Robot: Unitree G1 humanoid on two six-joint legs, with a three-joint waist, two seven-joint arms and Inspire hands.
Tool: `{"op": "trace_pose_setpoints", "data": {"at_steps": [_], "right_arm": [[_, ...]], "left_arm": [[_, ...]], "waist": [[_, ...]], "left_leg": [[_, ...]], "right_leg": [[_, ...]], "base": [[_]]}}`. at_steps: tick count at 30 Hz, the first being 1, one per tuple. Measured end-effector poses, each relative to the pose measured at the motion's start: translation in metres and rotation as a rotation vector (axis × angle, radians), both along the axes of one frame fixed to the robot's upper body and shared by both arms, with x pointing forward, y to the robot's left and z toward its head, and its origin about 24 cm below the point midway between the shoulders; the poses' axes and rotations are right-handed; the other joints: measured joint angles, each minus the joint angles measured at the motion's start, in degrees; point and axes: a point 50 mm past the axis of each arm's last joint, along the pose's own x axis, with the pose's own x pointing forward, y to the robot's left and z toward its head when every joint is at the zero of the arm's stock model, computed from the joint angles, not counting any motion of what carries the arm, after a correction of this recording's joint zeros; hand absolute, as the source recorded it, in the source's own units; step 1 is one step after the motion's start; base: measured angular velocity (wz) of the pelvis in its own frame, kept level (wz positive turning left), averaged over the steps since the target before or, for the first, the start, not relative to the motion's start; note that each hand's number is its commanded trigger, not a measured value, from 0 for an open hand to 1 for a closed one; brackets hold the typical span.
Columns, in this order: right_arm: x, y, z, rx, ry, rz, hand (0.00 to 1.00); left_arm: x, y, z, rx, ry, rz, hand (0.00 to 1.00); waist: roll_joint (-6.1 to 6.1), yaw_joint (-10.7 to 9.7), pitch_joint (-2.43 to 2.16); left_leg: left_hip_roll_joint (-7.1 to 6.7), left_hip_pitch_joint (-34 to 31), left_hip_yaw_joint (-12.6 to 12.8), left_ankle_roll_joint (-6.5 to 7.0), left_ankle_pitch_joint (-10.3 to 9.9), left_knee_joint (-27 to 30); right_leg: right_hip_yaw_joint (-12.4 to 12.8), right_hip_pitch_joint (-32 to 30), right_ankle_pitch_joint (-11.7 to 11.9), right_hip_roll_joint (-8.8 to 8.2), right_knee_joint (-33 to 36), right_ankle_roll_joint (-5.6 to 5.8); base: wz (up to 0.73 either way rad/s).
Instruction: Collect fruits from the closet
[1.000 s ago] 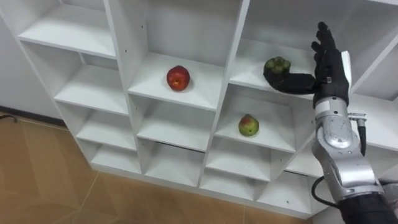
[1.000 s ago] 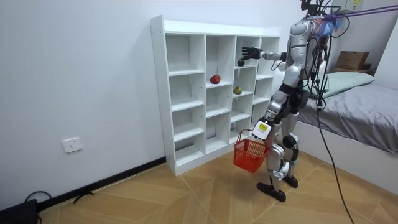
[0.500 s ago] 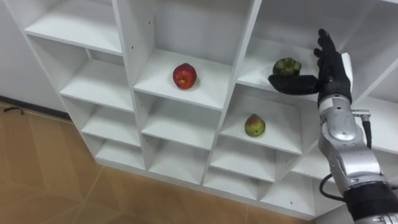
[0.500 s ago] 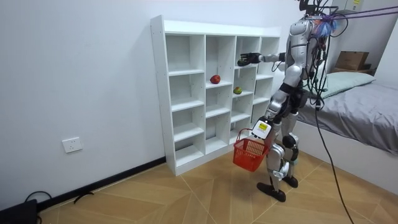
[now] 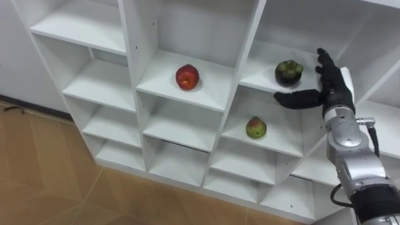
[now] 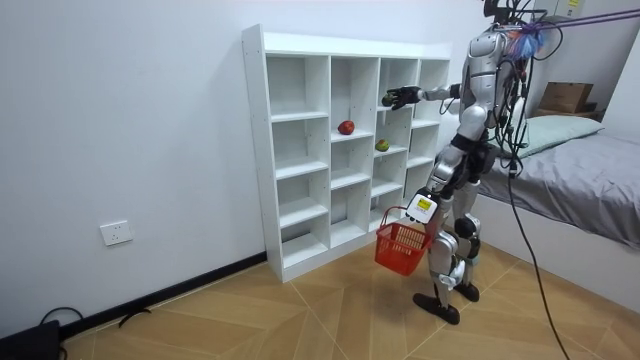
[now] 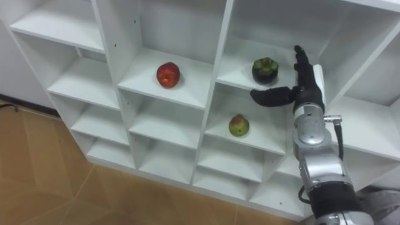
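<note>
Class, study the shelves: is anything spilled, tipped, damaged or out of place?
Nothing stands out. The apple, dark fruit and green fruit sit whole in separate compartments of the shelves; the open right hand is beside the dark fruit.

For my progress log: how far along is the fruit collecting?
Nothing looks collected: the red apple, dark fruit and green fruit sit on the shelves. The right hand, open, reaches beside the dark fruit. The red basket hangs from the left hand. All three are left.
</note>
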Motion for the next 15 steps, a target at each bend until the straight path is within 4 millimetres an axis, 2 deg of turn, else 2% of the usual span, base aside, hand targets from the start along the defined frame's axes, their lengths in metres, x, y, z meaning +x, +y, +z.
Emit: {"op": "trace_pose_setpoints", "data": {"at_steps": [15], "right_arm": [[0.0,-0.0033,0.0025,-0.042,0.001,0.009,0.0]], "left_arm": [[0.0023,0.0003,0.0003,-0.015,-0.009,-0.009,1.0]], "waist": [[0.05,0.2,0.04]], "left_leg": [[0.01,0.1,-0.1,0.0,0.0,-0.3]], "right_leg": [[0.0,-0.1,0.0,0.02,0.0,0.0]], "base": [[0.0]]}}
